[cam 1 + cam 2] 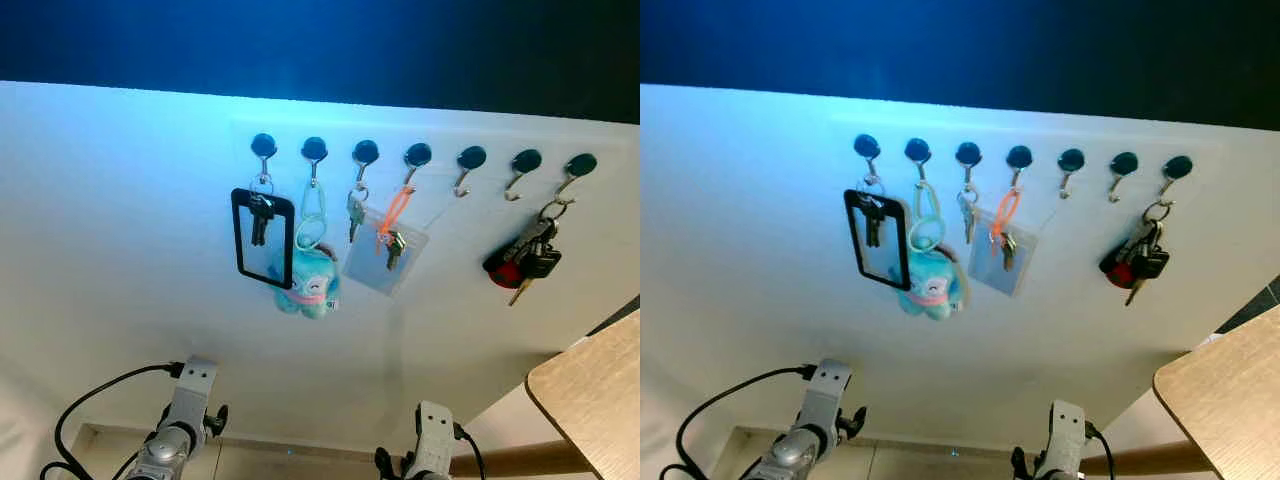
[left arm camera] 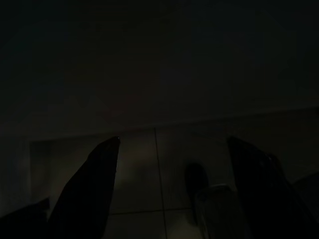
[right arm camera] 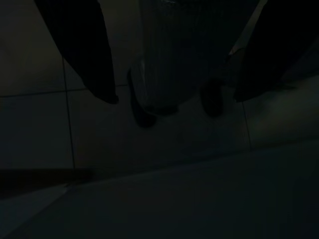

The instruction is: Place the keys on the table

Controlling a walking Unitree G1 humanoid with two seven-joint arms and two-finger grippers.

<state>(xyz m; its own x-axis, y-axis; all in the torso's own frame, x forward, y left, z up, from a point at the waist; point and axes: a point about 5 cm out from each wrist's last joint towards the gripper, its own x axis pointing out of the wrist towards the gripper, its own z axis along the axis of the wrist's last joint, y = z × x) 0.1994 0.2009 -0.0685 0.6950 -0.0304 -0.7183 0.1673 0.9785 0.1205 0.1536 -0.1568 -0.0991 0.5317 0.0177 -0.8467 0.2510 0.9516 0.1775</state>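
Right, I'm eyeing the keys (image 1: 522, 262) hanging far right above the worktop (image 1: 590, 395); both jaws are hanging open, empty; lifting straight off the hook (image 1: 575, 170) seems best.

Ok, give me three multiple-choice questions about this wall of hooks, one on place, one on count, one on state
1. Where does the bunch of keys with the red fob hang?
A. leftmost hook
B. rightmost hook
C. middle hook

2. How many round black hooks line the wall?
A. five
B. seven
C. nine

3. How do the left claw and right claw stand?
A. open, holding nothing
B. shut on keys
C. shut on the badge holder

Answers: 1 B, it hangs nearest the wooden table. 2 B, seven in the row. 3 A, wrist views show fingers apart over floor.
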